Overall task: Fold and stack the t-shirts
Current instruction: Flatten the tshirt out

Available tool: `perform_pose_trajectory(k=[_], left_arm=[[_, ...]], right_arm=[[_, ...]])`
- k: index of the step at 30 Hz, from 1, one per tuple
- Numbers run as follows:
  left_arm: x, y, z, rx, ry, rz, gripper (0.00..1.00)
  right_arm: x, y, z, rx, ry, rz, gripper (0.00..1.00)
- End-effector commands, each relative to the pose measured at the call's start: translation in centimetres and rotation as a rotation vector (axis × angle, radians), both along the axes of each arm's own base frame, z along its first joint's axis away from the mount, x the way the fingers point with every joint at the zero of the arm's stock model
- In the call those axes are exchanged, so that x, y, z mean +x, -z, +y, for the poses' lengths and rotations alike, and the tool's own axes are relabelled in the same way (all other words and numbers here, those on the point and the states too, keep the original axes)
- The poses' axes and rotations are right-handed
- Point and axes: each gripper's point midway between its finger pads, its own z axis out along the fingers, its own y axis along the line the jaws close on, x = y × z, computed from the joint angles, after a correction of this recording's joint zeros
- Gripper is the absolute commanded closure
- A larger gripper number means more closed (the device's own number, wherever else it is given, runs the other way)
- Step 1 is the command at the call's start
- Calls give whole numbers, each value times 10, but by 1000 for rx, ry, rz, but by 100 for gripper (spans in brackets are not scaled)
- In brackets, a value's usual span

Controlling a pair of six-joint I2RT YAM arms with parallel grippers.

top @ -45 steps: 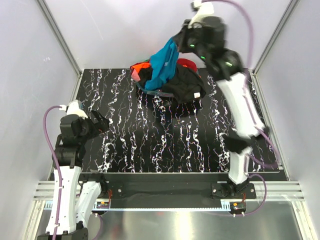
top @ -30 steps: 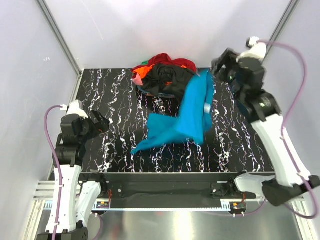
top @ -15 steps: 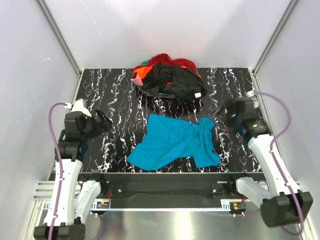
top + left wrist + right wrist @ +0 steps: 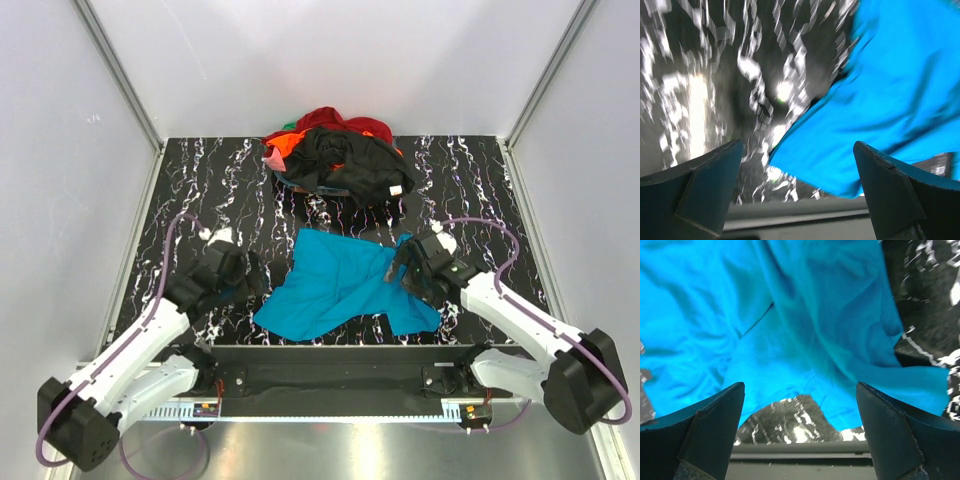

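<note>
A bright teal-blue t-shirt [image 4: 345,282] lies crumpled and spread on the black marbled table [image 4: 220,190] near its front edge. Behind it a heap of other t-shirts [image 4: 335,155] sits at the back, black on top with red and orange showing. My left gripper [image 4: 252,276] is open just left of the teal shirt's lower left corner [image 4: 840,165]. My right gripper [image 4: 402,268] is open low over the shirt's right part [image 4: 805,330]. Nothing is between either pair of fingers.
White walls with metal posts [image 4: 120,85] close in the table on three sides. A black rail [image 4: 320,360] runs along the table's front edge, close to both grippers.
The right arm carried the teal shirt out of the heap, let it fall flat at the front, then dropped low over it. The left arm swung forward and right to the shirt's left corner.
</note>
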Motion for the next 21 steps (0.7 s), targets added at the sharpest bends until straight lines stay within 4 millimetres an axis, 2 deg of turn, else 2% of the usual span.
perform_pose_trajectory(k=[1,2,3,4,5,6,7,8,9,10,11,12,13,14,15,16,18,19,20,21], left_arm=[[1,3,-3,-33,-74,-6,1],[0,-7,-8,-56,-47,-33,1],[-3,-14,-10,-58,-5,-42,1],[0,-35,-12,-77,11,-91,1],[0,-51,-10,-85,21,-138,1],[-3,-58,1,-30,29,-155,1],[0,-85,6,-20,22,-217,1],[1,-97,14,10,14,-252,1],[3,-104,29,96,13,-286,1],[4,-112,35,127,11,-316,1],[5,-114,40,159,10,-329,1],[8,-115,49,202,-14,-343,1],[7,-110,51,209,-25,-334,1],[8,-109,50,204,-25,-331,1],[7,-109,43,181,1,-326,1],[7,-107,42,181,7,-323,1],[8,-105,45,196,0,-324,1],[8,-105,44,195,1,-323,1],[9,-105,43,193,8,-321,1],[8,-102,41,188,21,-312,1]], right_arm=[[29,-20,-3,-59,26,-109,0],[44,-40,4,-50,12,-161,0],[54,-51,7,-61,-1,-191,0],[65,-55,8,-108,-32,-203,0],[86,-85,17,-92,-35,-274,0],[97,-96,21,-101,-49,-295,0],[114,-91,18,-140,-53,-276,0],[134,-115,20,-129,-34,-321,0],[147,-118,17,-139,-17,-319,0],[166,-104,4,-159,18,-275,0],[184,-118,4,-140,40,-303,0],[197,-117,1,-139,49,-298,0],[212,-93,4,-157,28,-246,0],[234,-108,3,-146,35,-280,0],[247,-104,5,-146,25,-277,0],[270,-95,13,-146,-3,-271,0],[293,-86,20,-139,-24,-272,0],[304,-56,24,-153,-50,-226,0],[320,-68,28,-143,-45,-260,0],[328,-62,26,-142,-47,-256,0]])
